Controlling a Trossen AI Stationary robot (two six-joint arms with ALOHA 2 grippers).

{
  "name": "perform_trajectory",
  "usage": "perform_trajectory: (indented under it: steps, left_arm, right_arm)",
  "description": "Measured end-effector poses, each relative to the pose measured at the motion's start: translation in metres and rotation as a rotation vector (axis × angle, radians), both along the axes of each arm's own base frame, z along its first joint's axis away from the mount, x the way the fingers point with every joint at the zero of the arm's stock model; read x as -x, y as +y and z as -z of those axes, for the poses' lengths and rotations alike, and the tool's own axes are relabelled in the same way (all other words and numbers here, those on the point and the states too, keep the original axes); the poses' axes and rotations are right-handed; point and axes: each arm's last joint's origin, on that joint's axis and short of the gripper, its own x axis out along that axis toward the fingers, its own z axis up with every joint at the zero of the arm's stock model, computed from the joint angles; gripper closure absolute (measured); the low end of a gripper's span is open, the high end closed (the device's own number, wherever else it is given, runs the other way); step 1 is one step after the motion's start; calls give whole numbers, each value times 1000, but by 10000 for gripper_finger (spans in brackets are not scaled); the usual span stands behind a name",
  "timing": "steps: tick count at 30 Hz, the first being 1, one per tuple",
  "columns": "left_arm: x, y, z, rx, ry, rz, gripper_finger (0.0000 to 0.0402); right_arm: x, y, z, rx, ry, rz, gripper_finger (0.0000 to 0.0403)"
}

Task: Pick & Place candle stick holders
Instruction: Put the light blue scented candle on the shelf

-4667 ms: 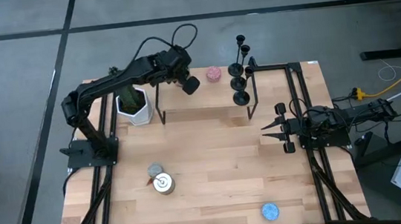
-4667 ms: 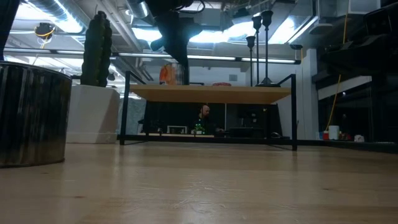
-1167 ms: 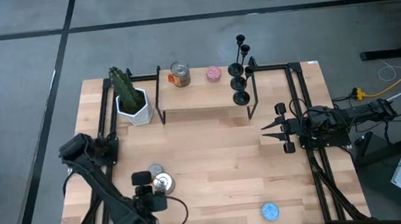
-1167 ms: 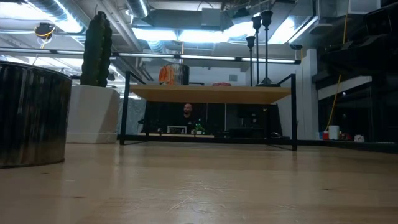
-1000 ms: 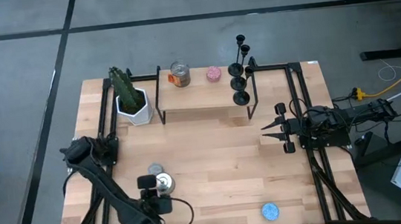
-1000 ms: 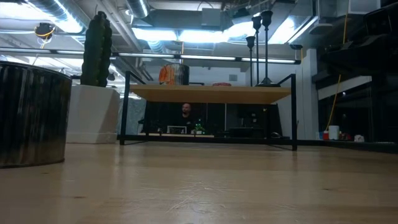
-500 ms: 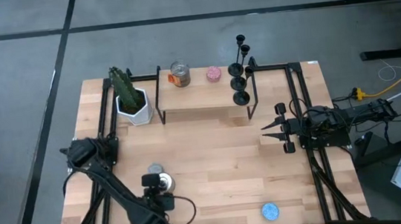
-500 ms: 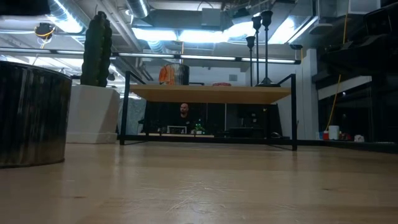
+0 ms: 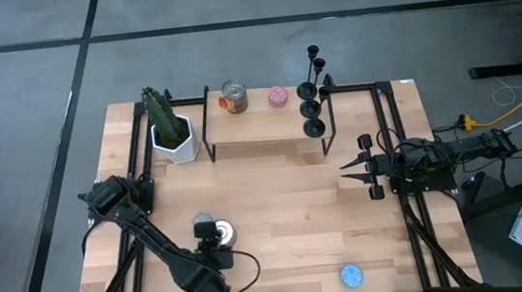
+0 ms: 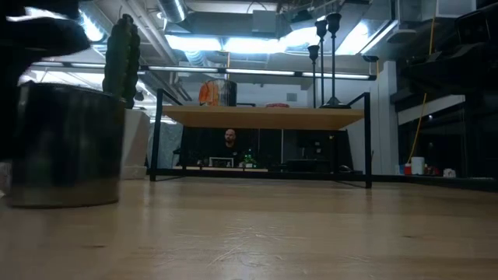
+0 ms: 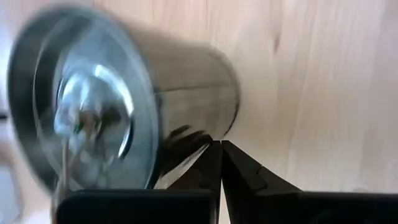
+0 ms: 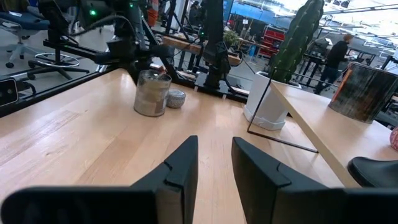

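Candlesticks (image 9: pixel 311 92), three black ones, stand at the right end of the shelf (image 9: pixel 264 126) at the counter's (image 9: pixel 278 212) far edge. We see our left gripper (image 9: pixel 222 258) with fingers pressed together beside a silver tin (image 9: pixel 220 234) near the front. Our right gripper (image 9: pixel 349 168) waits at the right side, fingers partly apart and empty.

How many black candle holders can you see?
3 candle stick holders, in a row at the right end of the shelf: back one, middle one, front one. Another could hide behind them.
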Motion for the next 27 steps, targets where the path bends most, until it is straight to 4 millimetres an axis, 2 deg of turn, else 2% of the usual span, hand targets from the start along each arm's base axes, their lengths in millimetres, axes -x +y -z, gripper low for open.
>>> perform_trajectory:
  steps: [7, 11, 15, 20, 27]
  left_arm:
    - [-36, 11, -2, -4, -204, 56, 398]
    - [-52, 21, -2, 44, -199, 95, 399]
    - [-60, 28, -4, 109, -157, 108, 391]
    - [-57, 28, -13, 87, -138, 110, 366]
    - [-28, 24, -36, 34, -147, 39, 317]
  right_arm:
    - [0, 0, 0, 0, 0, 0, 302]
    - [0, 0, 0, 0, 0, 0, 302]
    - [0, 0, 0, 0, 0, 0, 302]
    - [0, 0, 0, 0, 0, 0, 302]
    - [0, 0, 0, 0, 0, 0, 302]
